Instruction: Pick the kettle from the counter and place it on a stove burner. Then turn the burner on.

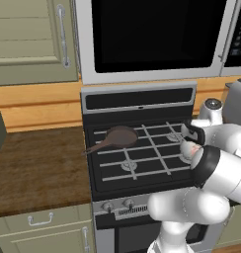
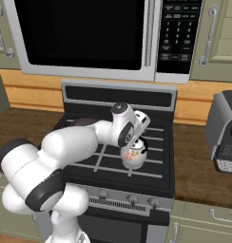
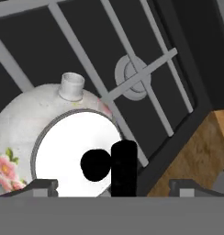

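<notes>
Two things are seen on the stove (image 1: 142, 185). At the left, past the brown counter (image 1: 38, 168), a frying pan (image 1: 121, 135) is set on a back burner. Further right, the kettle (image 1: 190, 148) is set on the grate on the right side, on what looks like the front right burner, so the first job seems to be done.

The gripper (image 2: 136, 141) is held just above the kettle, which lies straight under the hand. The two fingers are spread wide apart, and nothing is held. In the hand view, the thin dark handle (image 3: 123, 167) is seen standing between the fingers without being touched by them. The spout (image 3: 71, 86) is pointed away from the hand, toward the left side of the stove.

The burner is not yet turned on. The knobs (image 2: 132, 198) are lined up along the front edge of the stove, lower than the hand and nearer to the robot. So the next move is likely to be up, back and down to one of the knobs on the right.

In the left base view, the kettle is partly hidden by the white arm. In the right base view, its round body and pink flowers are shown clearly. In the hand view, another burner (image 3: 131, 77) is shown behind the kettle.
</notes>
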Available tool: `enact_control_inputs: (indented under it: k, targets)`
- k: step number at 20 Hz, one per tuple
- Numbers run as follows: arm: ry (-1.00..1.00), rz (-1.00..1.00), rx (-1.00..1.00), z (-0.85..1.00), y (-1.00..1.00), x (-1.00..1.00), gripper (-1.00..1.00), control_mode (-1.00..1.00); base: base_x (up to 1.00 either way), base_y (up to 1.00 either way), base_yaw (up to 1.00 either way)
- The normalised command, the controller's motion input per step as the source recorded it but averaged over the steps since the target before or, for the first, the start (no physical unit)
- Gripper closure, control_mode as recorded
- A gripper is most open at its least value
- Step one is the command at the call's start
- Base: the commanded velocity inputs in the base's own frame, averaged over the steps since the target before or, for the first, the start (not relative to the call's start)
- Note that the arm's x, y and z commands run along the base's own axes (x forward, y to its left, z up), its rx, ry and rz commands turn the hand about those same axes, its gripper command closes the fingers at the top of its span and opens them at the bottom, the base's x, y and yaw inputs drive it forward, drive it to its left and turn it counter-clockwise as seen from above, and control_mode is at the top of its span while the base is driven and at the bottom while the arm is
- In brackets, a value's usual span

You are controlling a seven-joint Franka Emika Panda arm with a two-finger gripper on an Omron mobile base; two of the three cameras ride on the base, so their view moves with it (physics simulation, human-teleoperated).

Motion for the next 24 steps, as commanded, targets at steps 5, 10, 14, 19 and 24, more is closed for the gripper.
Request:
enact_control_inputs:
  k: [5,10,14,19,24]
  targets:
    - [0.11,0.01,0.03,0.14,-0.02,-0.16,-1.00,-1.00,0.00,0.00,0.00]
    - [0.04,0.01,0.07,0.45,-0.07,-0.43,-1.00,-1.00,0.00,0.00,0.00]
    - [0.00,0.00,0.13,0.56,-0.25,-1.00,-1.00,-1.00,0.00,0.00,0.00]
    - [-0.13,-0.09,0.20,0.19,-0.68,-1.00,-1.00,-1.00,0.00,0.00,0.00]
    - [-0.31,-0.15,0.34,-0.18,-0.71,-1.00,-1.00,-1.00,0.00,0.00,0.00]
